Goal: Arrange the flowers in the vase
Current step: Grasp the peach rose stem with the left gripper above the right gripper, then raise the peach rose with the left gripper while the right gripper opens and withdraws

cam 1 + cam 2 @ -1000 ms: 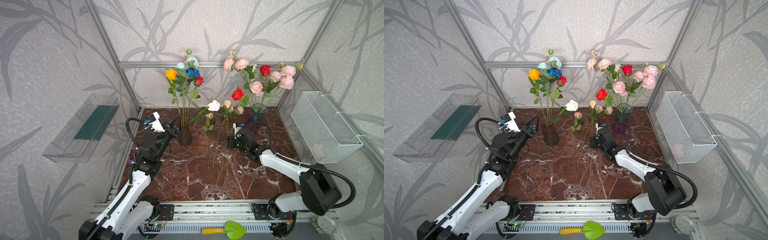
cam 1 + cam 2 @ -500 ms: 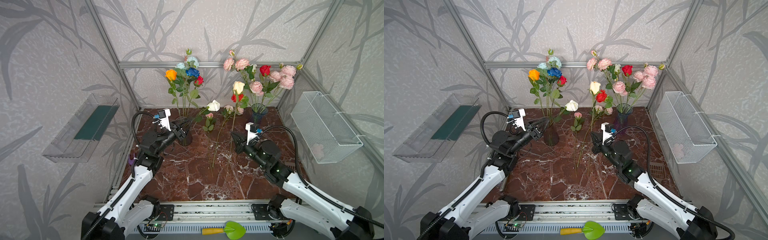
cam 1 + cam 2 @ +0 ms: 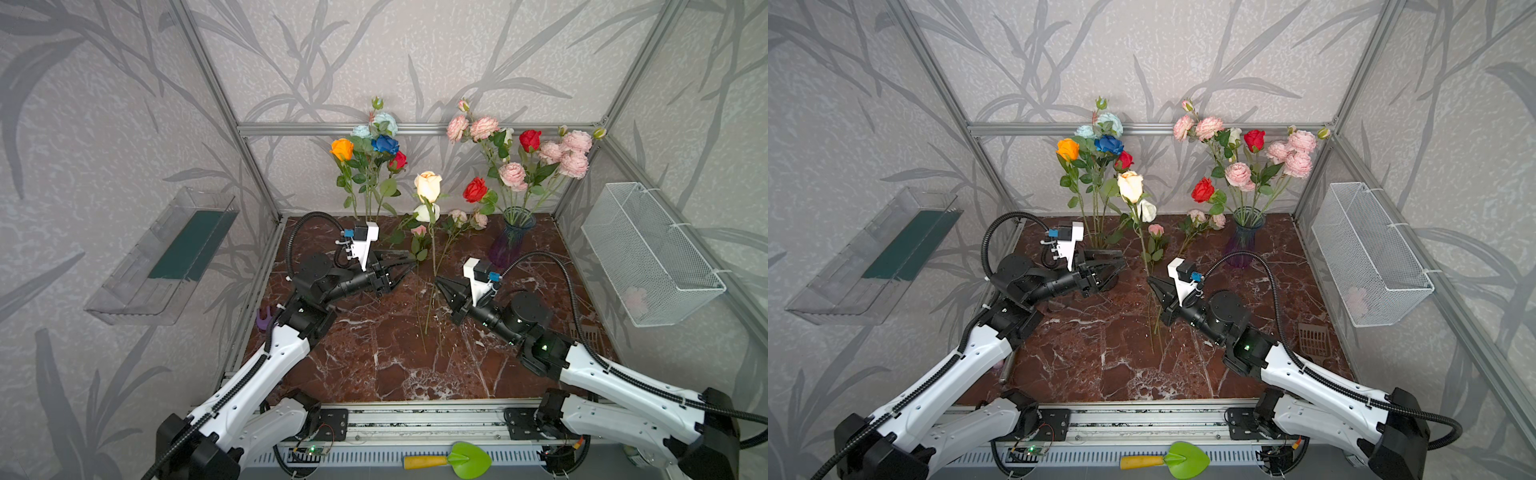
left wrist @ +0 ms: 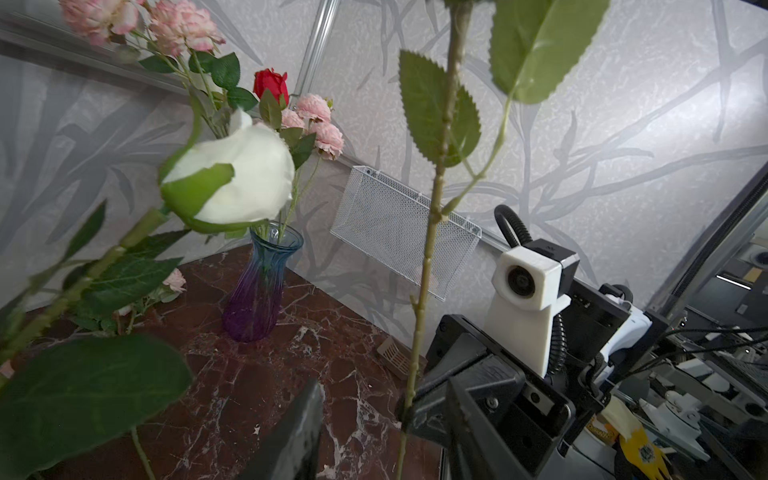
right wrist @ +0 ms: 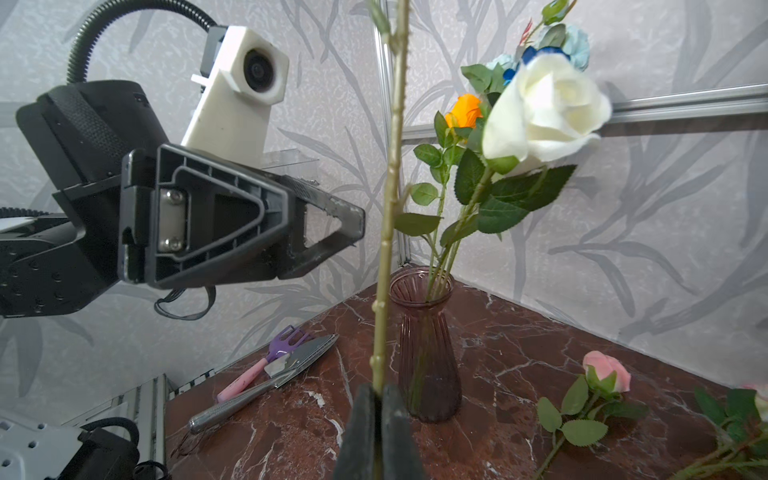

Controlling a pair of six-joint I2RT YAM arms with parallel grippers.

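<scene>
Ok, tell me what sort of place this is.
Probably a lab robot cell staged for flower arranging: aluminium frame, wallpapered panels, robot arms on a rail, flowers in a vase.

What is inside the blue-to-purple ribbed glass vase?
Green stems of frilly pink blooms and red roses rise from the vase; tinted glass hides their lower ends.

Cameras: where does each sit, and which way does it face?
Both top views: high in front, looking down at the tabletop; left arm and right arm show.
Left wrist: faces the blue-purple vase; both own jaws show, apart.
Right wrist: faces the brown vase; own jaws shut on a rose stem.
Shared: each wrist view shows the opposite arm.
</scene>
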